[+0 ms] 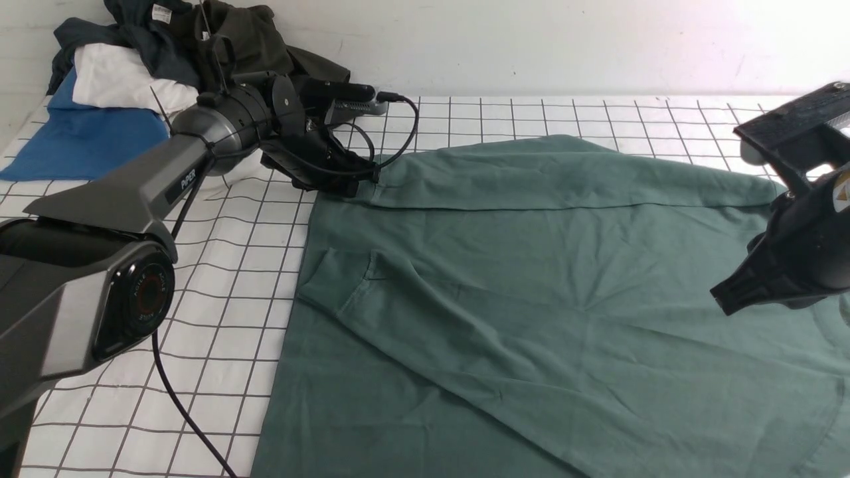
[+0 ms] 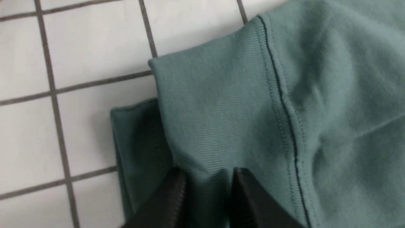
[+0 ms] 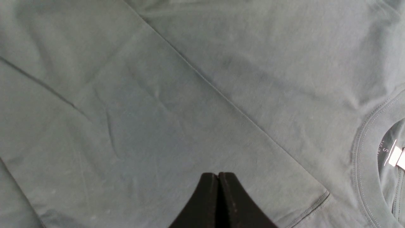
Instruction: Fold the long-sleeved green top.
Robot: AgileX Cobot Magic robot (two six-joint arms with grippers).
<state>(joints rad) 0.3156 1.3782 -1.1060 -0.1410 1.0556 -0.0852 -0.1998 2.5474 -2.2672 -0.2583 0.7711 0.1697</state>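
Front view: the green long-sleeved top [image 1: 531, 279] lies spread on the gridded counter [image 1: 219, 299], with the left gripper [image 1: 348, 188] at its far cuff [image 1: 365, 192]. Left wrist view: the narrowed jaws are closing around the ribbed cuff. Right wrist view: the right gripper [image 3: 218, 182] is fully closed and empty, over the top's body.

Bright even light, soft shadows
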